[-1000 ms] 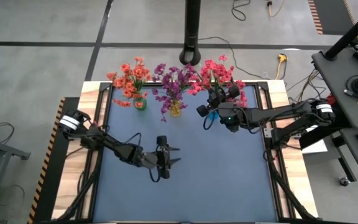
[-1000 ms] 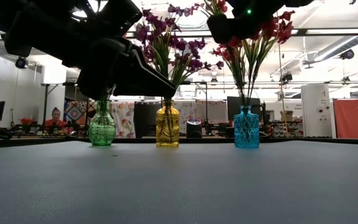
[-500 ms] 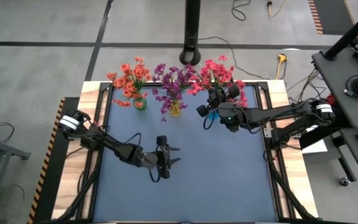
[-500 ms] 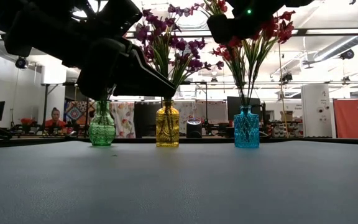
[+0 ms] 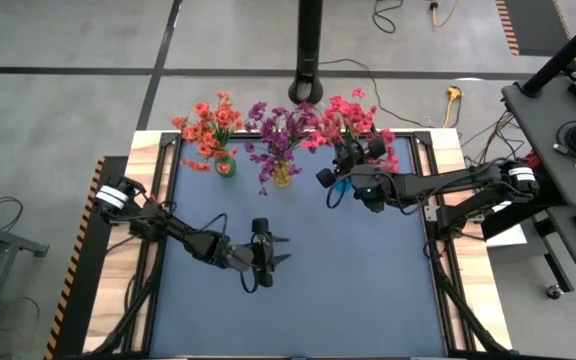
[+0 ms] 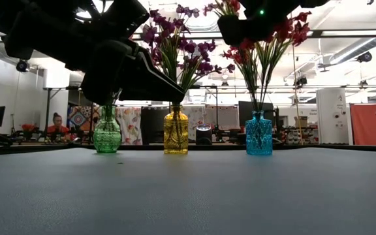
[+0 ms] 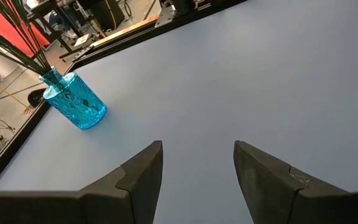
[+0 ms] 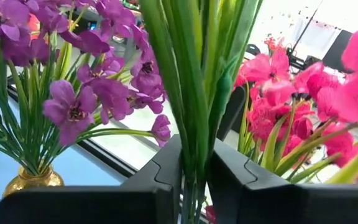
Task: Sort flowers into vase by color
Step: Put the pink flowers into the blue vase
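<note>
The right end effector point(image 8: 194, 180) is closed on a bunch of green stems point(image 8: 191, 93) belonging to the pink-red flowers point(image 5: 353, 115), directly above the blue vase point(image 6: 258, 134) at the far right of the row. To finish this step well, I judge it should keep the stems upright, lower them straight into the narrow neck, and open only once they are seated, pulling back without snagging the neighbouring blossoms. The purple flowers point(image 8: 86, 93) stand just beside, in the yellow vase point(image 6: 175, 133), and the orange-red flowers point(image 5: 208, 125) in the green vase point(image 6: 107, 134) at the far left. The left end effector point(image 7: 197, 171) hangs open and empty over the middle of the counter point(image 5: 348, 290). No loose stems show on its dark blue top. Beyond the counter, the low view shows a large workshop with screens, and a person point(image 6: 59, 124) sits far back on the left.
</note>
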Robot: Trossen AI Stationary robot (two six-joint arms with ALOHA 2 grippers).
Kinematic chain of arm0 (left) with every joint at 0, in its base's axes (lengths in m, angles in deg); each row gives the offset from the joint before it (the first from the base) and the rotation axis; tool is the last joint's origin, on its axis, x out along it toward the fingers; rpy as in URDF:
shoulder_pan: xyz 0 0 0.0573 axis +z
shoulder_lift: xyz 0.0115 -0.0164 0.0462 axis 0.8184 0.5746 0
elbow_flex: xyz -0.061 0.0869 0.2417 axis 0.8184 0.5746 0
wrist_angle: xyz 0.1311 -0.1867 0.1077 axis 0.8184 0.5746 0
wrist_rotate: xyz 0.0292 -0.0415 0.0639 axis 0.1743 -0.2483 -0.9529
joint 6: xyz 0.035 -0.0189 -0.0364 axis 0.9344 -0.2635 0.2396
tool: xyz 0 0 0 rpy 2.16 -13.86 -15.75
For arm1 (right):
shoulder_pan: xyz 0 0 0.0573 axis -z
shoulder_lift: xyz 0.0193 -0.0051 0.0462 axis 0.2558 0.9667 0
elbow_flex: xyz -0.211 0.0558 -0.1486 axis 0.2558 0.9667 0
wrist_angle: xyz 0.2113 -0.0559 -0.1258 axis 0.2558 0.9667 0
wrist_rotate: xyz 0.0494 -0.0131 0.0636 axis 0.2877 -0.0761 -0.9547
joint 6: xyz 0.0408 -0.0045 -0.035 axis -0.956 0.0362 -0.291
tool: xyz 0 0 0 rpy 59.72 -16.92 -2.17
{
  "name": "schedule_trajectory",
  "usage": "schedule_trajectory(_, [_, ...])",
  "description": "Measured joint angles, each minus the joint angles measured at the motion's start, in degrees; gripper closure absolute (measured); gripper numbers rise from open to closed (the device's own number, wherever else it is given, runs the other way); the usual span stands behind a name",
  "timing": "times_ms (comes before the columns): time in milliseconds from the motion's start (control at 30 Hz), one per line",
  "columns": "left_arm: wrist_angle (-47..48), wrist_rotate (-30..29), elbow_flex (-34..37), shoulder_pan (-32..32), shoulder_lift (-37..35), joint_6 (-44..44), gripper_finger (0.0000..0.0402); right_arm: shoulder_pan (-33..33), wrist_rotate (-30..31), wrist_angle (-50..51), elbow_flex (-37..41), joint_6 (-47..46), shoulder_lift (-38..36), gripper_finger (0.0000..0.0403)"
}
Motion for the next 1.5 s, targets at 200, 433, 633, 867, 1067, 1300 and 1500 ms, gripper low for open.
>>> schedule_trajectory(200, [0.01,-0.02,0.00,0.00,0.00,0.00,0.0221,0.92,1.60,1.77,0.00,-2.52,0.00,0.0319])
schedule_trajectory(433, [0.01,-0.44,0.00,0.00,-0.02,0.00,0.0221,1.03,1.62,1.84,0.00,-3.43,0.00,0.0286])
schedule_trajectory(633, [0.01,-0.48,0.00,0.00,-0.02,0.00,0.0221,1.03,5.03,1.80,-0.02,-3.50,0.00,0.0256])
schedule_trajectory(867, [0.03,-0.46,0.00,0.00,-0.04,0.00,0.0221,1.03,5.61,1.80,-0.02,-2.63,0.00,0.0244])
schedule_trajectory(1067, [0.03,-0.46,0.00,0.00,-0.04,0.00,0.0221,1.03,6.03,1.71,-0.88,-0.48,0.00,0.0291])
schedule_trajectory(1300, [0.10,-0.46,0.00,0.00,-0.04,-0.02,0.0221,1.01,6.01,1.68,-3.22,2.72,-0.07,0.0378])
schedule_trajectory(1500, [0.30,-0.46,0.00,-0.01,-0.04,-0.01,0.0221,1.14,5.06,1.82,-3.48,-0.94,-0.28,0.0384])
